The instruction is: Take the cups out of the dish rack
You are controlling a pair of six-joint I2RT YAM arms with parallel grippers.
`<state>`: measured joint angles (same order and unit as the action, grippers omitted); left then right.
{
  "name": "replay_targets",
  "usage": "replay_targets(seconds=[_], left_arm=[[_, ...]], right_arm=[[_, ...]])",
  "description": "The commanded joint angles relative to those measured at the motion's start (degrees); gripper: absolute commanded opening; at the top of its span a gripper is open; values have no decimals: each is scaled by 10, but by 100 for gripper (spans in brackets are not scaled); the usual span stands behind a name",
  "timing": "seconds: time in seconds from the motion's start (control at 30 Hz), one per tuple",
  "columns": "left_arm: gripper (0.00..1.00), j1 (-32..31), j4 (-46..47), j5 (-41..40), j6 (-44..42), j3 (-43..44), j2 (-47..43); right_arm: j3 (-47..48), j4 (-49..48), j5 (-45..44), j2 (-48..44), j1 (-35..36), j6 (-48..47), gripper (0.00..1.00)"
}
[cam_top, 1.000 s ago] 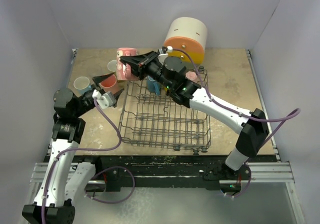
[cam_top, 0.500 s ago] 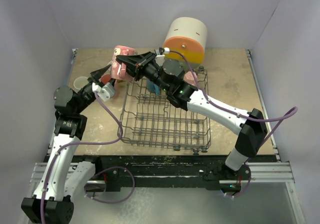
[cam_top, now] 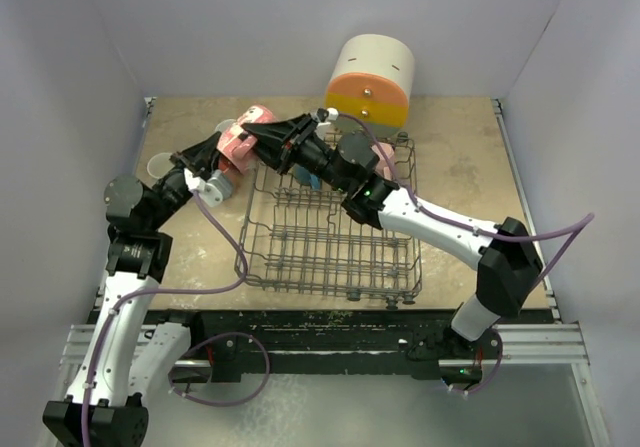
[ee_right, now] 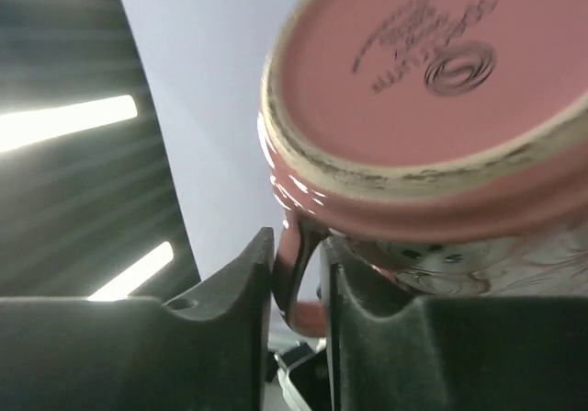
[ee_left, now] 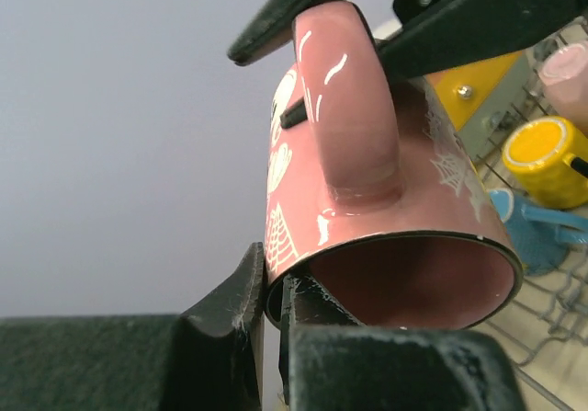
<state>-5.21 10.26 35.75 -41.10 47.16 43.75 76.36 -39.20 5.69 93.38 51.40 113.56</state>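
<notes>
Prob. a handover: right end effector (cam_top: pixel 256 127) pinches the pink mug (cam_top: pixel 240 145) by its handle, while left end effector (cam_top: pixel 214 157) is clamped on the rim wall w/ one finger inside, so the two don't clash. Mug hangs tilted above the counter (cam_top: pixel 460 157), just off the dish rack (cam_top: pixel 330 267) far-left corner. Glossy pink, white drawings, printed mark on base.

Two robot arms, the left arm (cam_top: pixel 125 297) and the right arm (cam_top: pixel 440 222), with one grey wire dish rack (cam_top: pixel 340 289) and one cream-and-orange cylinder (cam_top: pixel 372 77). Seven cups are in sight: one patterned pink mug (ee_left: pixel 386 199), one pale pink mug (ee_left: pixel 565 66), one yellow mug (ee_left: pixel 542 154), one blue cup (ee_left: pixel 533 232), one light-blue cup (cam_top: pixel 152 167), one red cup and one partly hidden cup (cam_top: pixel 226 125), its colour unclear.
</notes>
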Motion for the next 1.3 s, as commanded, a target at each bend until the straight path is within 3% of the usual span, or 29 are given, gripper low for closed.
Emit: replay_targets(seconds=[0.0, 0.2, 0.33, 0.5, 0.63, 0.73, 0.9, 1.27], left_arm=[[0, -5, 19, 4, -8, 21, -13], [0, -5, -59, -12, -47, 48, -5], [0, -4, -168, -45, -97, 97, 27], [0, -2, -354, -91, -175, 174, 83], [0, -1, -516, -137, -216, 259, 149], [0, -1, -617, -188, -230, 313, 203], [0, 3, -690, -282, -217, 350, 285], [0, 4, -679, -359, -186, 310, 375]], right_arm=[[-35, -48, 132, -26, 7, -35, 39], [-111, -33, 214, -54, -28, -59, 65], [-160, 42, 275, -88, -64, -119, 71], [-175, 274, 299, -135, -122, -317, 75], [-126, 485, 251, -134, -167, -502, 76], [-87, 573, 230, -115, -190, -593, 76], [-35, 687, 152, -97, -212, -690, 76], [-18, 718, 105, -138, -252, -721, 75]])
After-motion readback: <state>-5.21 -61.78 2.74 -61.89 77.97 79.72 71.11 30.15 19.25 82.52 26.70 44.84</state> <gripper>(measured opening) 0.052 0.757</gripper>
